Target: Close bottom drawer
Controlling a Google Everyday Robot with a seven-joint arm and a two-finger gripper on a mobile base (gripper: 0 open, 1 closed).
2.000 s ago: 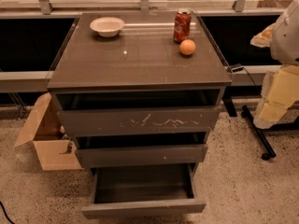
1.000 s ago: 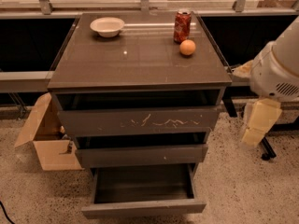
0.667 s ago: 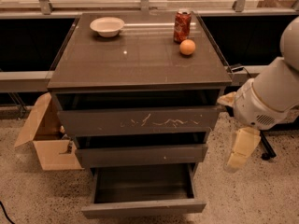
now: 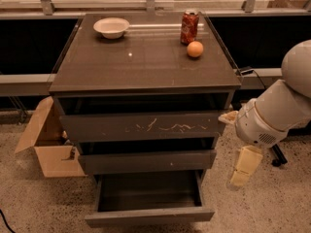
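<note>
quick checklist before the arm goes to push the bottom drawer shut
1. Bottom drawer pulled out and needing a push: ok.
2. Nothing sticking up inside it: ok for the part in view; the rear, under the middle drawer, cannot tell.
3. Hand lined up in front of the drawer's front panel: not ok, it hangs off to the right of the cabinet.
4. Hand apart from the cabinet: ok.
5. Cardboard box out of the drawer's path: ok, it sits left of the cabinet.
</note>
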